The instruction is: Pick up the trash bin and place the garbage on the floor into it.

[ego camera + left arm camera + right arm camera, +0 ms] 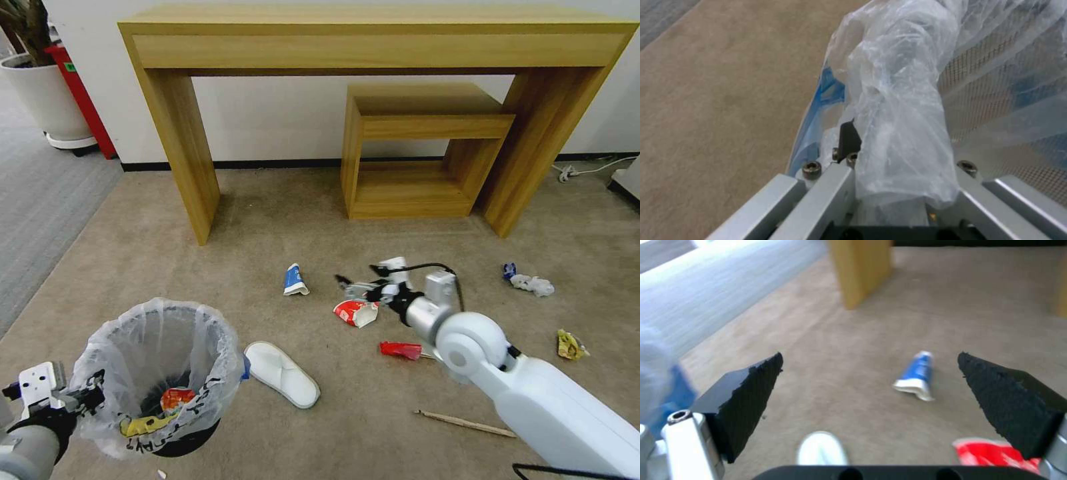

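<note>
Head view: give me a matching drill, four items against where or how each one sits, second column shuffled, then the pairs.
Items:
1. trash bin
2. white slipper
3. blue-white tube
4. right gripper

States:
A. open above the crushed red-white bowl
B. flat on the carpet beside the bin
C. rim pinched by the left gripper
D. lying alone in front of the table

Pairs: 1-C, 2-B, 3-D, 4-A

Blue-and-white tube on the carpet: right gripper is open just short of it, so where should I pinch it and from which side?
Come from above with the open right gripper. The blue-and-white tube lies flat on the floor, so close across its rounder blue body rather than the flattened white end, fingers either side of its length.
</note>
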Available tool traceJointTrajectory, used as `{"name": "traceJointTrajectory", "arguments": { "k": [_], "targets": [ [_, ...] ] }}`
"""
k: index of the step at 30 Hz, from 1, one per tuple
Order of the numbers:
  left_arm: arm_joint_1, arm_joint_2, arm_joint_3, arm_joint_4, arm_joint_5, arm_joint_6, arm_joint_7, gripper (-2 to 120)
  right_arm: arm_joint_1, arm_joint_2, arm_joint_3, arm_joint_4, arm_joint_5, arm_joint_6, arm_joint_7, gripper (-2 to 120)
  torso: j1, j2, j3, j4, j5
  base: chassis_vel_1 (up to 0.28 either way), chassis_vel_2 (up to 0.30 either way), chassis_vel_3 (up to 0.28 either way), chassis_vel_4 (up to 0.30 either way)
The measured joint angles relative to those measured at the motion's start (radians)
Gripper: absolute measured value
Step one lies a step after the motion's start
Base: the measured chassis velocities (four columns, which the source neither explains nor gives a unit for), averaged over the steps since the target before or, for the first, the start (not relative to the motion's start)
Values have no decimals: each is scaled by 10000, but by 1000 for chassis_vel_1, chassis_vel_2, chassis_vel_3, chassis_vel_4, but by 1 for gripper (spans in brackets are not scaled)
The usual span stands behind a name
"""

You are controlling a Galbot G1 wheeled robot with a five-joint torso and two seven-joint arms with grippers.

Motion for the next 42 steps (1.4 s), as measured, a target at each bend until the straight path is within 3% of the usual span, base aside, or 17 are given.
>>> {"name": "traceJointTrajectory", "arguments": {
  "k": [6, 11, 16, 23, 26, 30, 42],
  "targets": [
    [-2, -143, -106, 0, 35, -107, -517, 1, 1221, 692, -1337, -600, -93, -262, -470, 100, 0, 0, 0, 1, 0, 0, 0, 0, 0],
    [-2, -147, -308, 0, 60, -117, -650, 1, 1550, 1052, -1843, -786, -92, -424, -506, 100, 0, 0, 0, 0, 0, 0, 0, 0, 0],
    [-70, 51, -726, 116, -457, -151, -913, 1, 2053, 1479, -2777, -1202, -310, -933, -333, 100, 0, 0, 0, -2, 3, 0, 0, 0, 0],
    [-260, 81, -664, 487, -918, -203, -1353, 1, 3242, 2135, -4465, -2149, -572, -1926, 346, 100, 0, -1, 1, -2, -2, 0, 0, 0, 0],
    [-323, 89, -700, 606, -1174, -244, -1497, 1, 3961, 3137, -5063, -2700, 140, -3048, 1192, 100, 0, 0, 0, 2, -1, 0, 0, 0, 0],
    [-304, 54, -722, 642, -1199, -291, -1543, 1, 4369, 3893, -5541, -3314, 291, -3325, 1615, 100, 0, 0, -1, 4, 0, 0, 0, 0, 0],
    [-317, -78, -504, 645, -986, -314, -1497, 1, 4181, 4270, -6331, -4409, 454, -3335, 2897, 100, 0, 0, 0, -1, 1, 0, 0, 0, 0]
  ]
}}
